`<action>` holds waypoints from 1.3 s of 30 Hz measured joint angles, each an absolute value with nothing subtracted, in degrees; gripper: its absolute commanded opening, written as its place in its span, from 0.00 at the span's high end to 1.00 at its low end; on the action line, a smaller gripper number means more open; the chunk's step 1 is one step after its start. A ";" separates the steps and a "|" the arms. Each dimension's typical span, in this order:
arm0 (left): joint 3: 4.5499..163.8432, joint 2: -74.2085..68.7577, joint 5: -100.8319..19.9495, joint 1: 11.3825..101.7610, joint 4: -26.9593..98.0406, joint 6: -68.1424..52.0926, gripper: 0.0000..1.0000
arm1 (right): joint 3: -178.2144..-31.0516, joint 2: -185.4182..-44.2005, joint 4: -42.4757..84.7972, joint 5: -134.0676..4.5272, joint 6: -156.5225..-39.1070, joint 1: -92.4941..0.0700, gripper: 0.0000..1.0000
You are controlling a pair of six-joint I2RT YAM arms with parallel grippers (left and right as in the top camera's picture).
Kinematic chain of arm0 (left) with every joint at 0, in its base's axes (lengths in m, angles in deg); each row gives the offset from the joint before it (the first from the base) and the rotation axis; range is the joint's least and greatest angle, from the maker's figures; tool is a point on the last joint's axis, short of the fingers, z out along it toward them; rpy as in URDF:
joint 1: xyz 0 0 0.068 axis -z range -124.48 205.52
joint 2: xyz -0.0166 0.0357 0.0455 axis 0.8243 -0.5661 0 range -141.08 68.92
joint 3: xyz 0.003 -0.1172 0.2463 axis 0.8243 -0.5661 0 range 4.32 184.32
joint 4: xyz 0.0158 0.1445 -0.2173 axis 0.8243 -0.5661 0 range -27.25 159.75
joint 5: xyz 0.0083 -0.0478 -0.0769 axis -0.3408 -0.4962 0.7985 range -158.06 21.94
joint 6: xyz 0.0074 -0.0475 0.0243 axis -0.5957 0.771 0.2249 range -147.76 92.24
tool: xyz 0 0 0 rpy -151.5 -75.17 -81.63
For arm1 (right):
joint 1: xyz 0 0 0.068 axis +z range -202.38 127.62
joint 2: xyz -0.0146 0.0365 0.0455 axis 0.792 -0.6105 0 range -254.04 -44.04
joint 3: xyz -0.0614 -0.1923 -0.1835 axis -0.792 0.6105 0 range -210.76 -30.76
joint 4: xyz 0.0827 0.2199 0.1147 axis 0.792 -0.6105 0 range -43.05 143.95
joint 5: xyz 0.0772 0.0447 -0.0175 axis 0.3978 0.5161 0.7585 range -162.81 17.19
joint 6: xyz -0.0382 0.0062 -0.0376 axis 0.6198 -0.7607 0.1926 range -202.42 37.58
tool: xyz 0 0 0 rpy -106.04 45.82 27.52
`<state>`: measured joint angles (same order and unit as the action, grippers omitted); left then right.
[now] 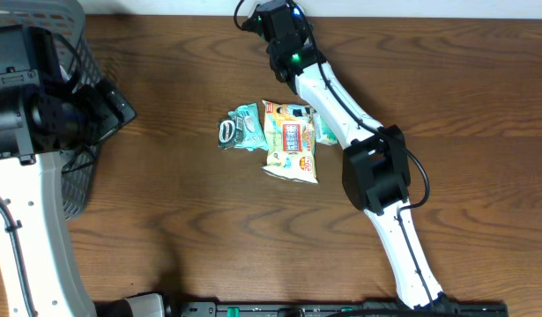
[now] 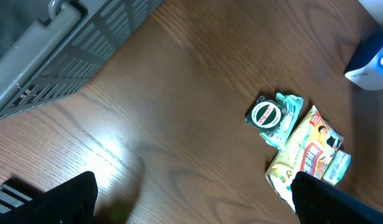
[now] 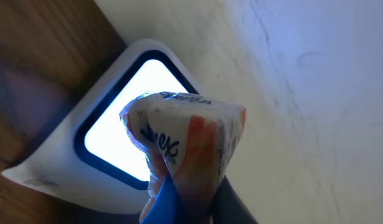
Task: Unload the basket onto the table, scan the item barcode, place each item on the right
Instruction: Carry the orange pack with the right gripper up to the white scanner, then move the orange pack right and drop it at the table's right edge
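The right gripper (image 3: 190, 202) is clamping its 2 fingers on the lower end of a soft tissue packet (image 3: 185, 134), white and orange with blue lettering. The packet is sticking out along the fingers' own line, its long axis pointing away from the wrist. Its far end is hanging just in front of the scanner (image 3: 51, 177), whose window is glowing white directly behind it. So the item is sitting between fingers and glass, near but apparently not touching. Which face is carrying the barcode I cannot tell. If the window is not reading it, the next move is probably calling for a roll of the wrist rather than a reach.

Farther out, in the middle of the table (image 1: 182, 229), 1 teal packet (image 1: 242, 128) and 1 yellow snack bag (image 1: 291, 145) are lying against each other, neither held.

Farthest off, the left gripper (image 2: 197, 208) is hanging with fingers wide apart and empty beside the grey basket (image 2: 66, 56), leaving the right arm nearer the scanner.
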<state>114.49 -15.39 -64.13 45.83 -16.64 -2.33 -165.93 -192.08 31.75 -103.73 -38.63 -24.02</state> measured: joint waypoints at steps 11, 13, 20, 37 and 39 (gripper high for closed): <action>114.49 -15.39 -64.13 45.83 -16.62 -2.33 0.02 | -165.97 -188.30 19.40 -105.35 -47.46 -29.44 0.99; 114.49 -15.39 -64.13 45.83 -16.62 -2.33 0.02 | -166.00 -185.96 13.39 -105.83 -50.67 -33.83 0.99; 114.49 -15.39 -64.13 45.83 -16.62 -2.33 0.02 | -166.70 -183.15 -3.66 -106.27 -57.36 -49.59 0.99; 114.49 -15.39 -64.13 45.83 -16.64 -2.33 0.02 | -166.67 -183.25 -11.70 -88.34 -67.50 -69.26 0.20; 114.49 -15.39 -64.13 45.83 -16.62 -2.33 0.02 | -166.67 -183.25 -12.55 -82.62 -67.72 -69.06 0.19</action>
<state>114.49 -15.39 -64.13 45.83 -16.62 -2.33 -166.67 -183.25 -12.55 -82.62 -67.72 -69.06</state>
